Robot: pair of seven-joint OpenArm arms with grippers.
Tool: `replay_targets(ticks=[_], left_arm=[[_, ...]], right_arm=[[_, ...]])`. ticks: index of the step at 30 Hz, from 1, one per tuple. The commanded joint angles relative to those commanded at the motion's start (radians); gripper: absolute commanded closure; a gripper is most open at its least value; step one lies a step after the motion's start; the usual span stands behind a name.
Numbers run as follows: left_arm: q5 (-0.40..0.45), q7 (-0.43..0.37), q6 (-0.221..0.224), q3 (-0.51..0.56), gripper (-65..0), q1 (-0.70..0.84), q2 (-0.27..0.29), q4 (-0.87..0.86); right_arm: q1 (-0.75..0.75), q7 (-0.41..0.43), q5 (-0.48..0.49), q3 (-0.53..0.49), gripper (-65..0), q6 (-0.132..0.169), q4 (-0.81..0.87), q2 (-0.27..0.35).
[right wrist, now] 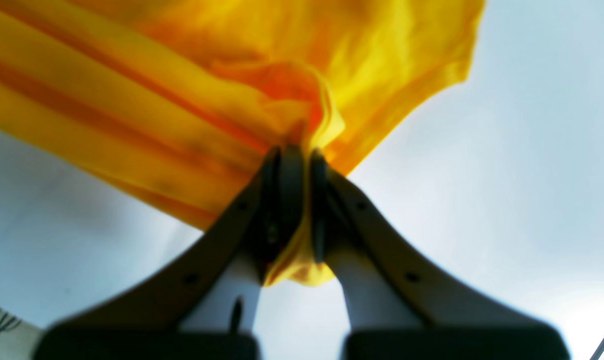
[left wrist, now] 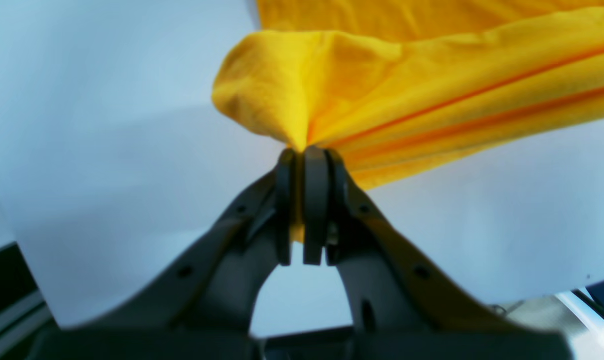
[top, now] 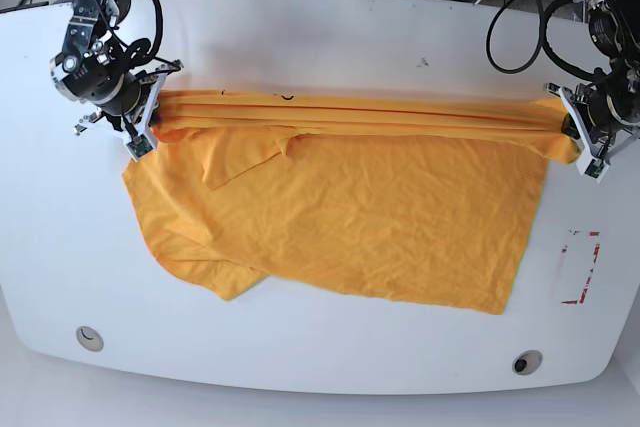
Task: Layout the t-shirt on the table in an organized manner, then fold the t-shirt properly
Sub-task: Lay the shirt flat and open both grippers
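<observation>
With both hands clenched on the t-shirt [top: 340, 207], left hand [top: 572, 132] at 3 o'clock, right hand [top: 150, 112] at 9, layout is underway; shirt's far edge taut, rest draped on the tabletop [top: 330, 37]. Next, probably: lower it flat.

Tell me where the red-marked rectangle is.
In the base view, the red-marked rectangle sits at the table's right edge, right of the t-shirt, below the left gripper.

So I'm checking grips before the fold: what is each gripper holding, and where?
Both hold the t-shirt: the left gripper and the right gripper are each shut on an opposite end of its taut far edge.
</observation>
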Motion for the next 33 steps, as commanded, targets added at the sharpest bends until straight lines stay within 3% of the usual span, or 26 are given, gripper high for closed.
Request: replay_targets(ticks=[10,18,25,27,32,33], left_arm=[[0.002,0.000,0.000,0.000,0.0,0.086,-0.018,0.000],[0.003,0.000,0.000,0.002,-0.3,0.120,-0.021,-0.003],[0.003,0.000,0.000,0.002,-20.6,0.152,-0.021,0.000],[0.003,0.000,0.000,0.002,-25.1,0.158,-0.021,0.000],[0.003,0.000,0.000,0.000,-29.4,0.173,-0.023,0.000],[0.003,0.000,0.000,0.000,-29.4,0.173,-0.028,0.000]], right_arm=[[-0.141,0.023,0.000,0.000,-0.6,0.000,0.000,0.000],[-0.163,0.023,-0.002,0.000,-0.8,0.000,-0.031,0.000],[-0.166,0.020,-0.002,0.000,-1.3,0.000,-0.044,0.008],[-0.167,0.018,-0.002,0.000,-5.2,0.000,-0.043,0.009],[-0.203,0.018,-0.002,0.000,-30.0,0.000,-0.020,0.035],[-0.203,0.018,0.002,0.000,-31.7,0.000,-0.017,0.035]])
